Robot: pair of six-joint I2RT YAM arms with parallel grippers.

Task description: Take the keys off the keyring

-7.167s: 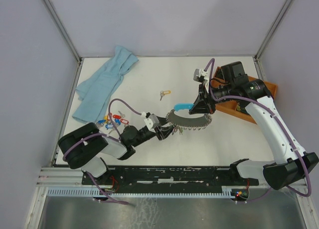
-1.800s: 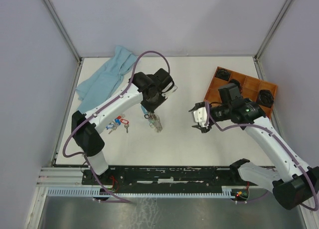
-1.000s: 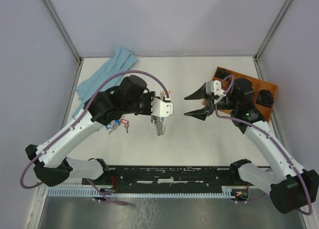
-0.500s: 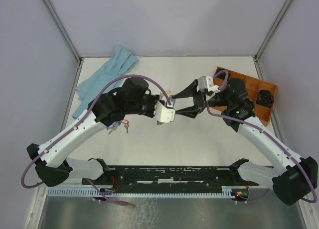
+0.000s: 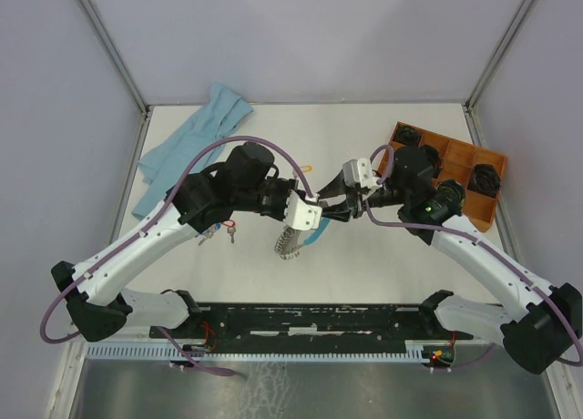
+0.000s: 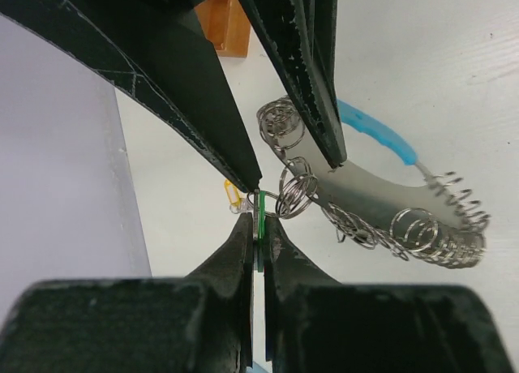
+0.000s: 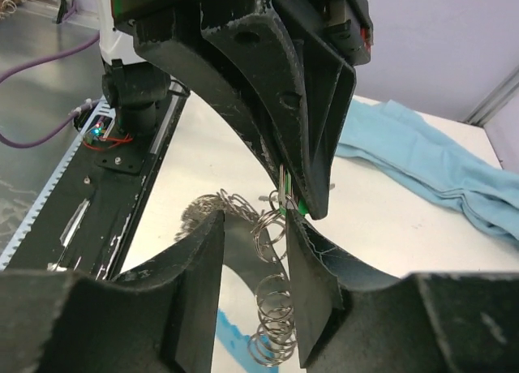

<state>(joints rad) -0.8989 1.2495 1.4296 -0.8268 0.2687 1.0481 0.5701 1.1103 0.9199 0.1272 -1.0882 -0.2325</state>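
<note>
My left gripper (image 5: 312, 217) is shut on a green-tagged key (image 6: 261, 215) and holds it above the table. The keyring (image 5: 289, 243), a loop of silver wire coils and keys (image 6: 430, 237) with a light blue sheathed stretch (image 6: 375, 135), hangs from that key. My right gripper (image 5: 328, 213) is open and meets the left one tip to tip. Its fingers (image 7: 212, 255) straddle the ring coils (image 7: 272, 227) just below the green-tagged key (image 7: 292, 201). A yellow-tagged key (image 6: 232, 196) lies on the table behind the grippers.
Loose red- and blue-tagged keys (image 5: 217, 226) lie on the table left of the grippers. A light blue cloth (image 5: 187, 150) lies at the back left. An orange compartment tray (image 5: 453, 151) stands at the right.
My left gripper has taken the keyring from my right gripper and turned right. My right gripper has swung left to it, and its fingers now straddle the coils.
</note>
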